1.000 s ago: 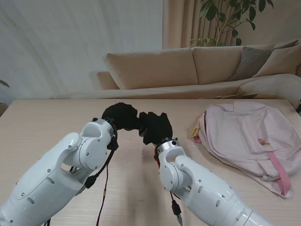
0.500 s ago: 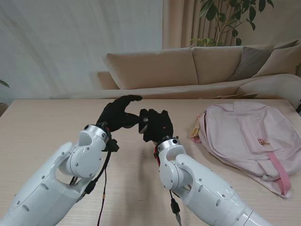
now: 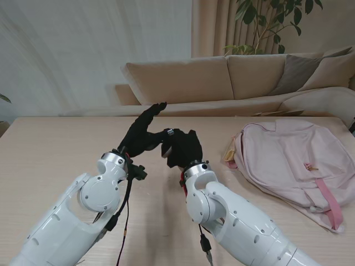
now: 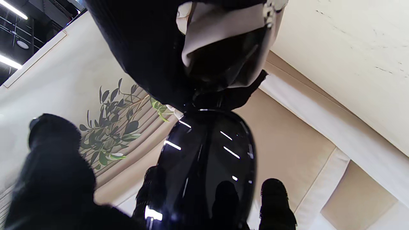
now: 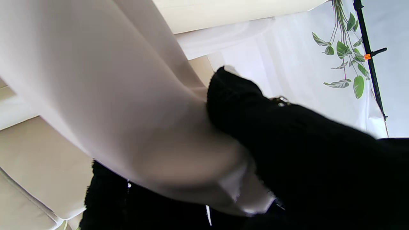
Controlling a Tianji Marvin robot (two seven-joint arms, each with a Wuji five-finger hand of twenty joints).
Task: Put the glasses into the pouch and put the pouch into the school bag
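Note:
My left hand [image 3: 142, 137] holds dark glossy glasses [image 4: 207, 153] along its fingers [image 4: 275, 201]. Its thumb [image 4: 54, 166] stands apart from them and one digit points up. The far end of the glasses sits inside the mouth of a pale pouch [image 4: 223, 28]. My right hand [image 3: 183, 147] grips that pouch [image 5: 111, 111] right against the left hand, above the table's middle. In the stand view the hands hide both glasses and pouch. The pink school bag [image 3: 291, 160] lies flat on the table to the right, well apart from both hands.
A small yellow item [image 3: 229, 151] lies at the bag's left edge. The wooden table [image 3: 50, 149] stretches to the left. A beige sofa [image 3: 222, 77] and a plant stand beyond the far edge.
My left hand has lifted and tilted upward, with a digit straightening from a closed fist. The right hand has barely moved. The bag lies as before.

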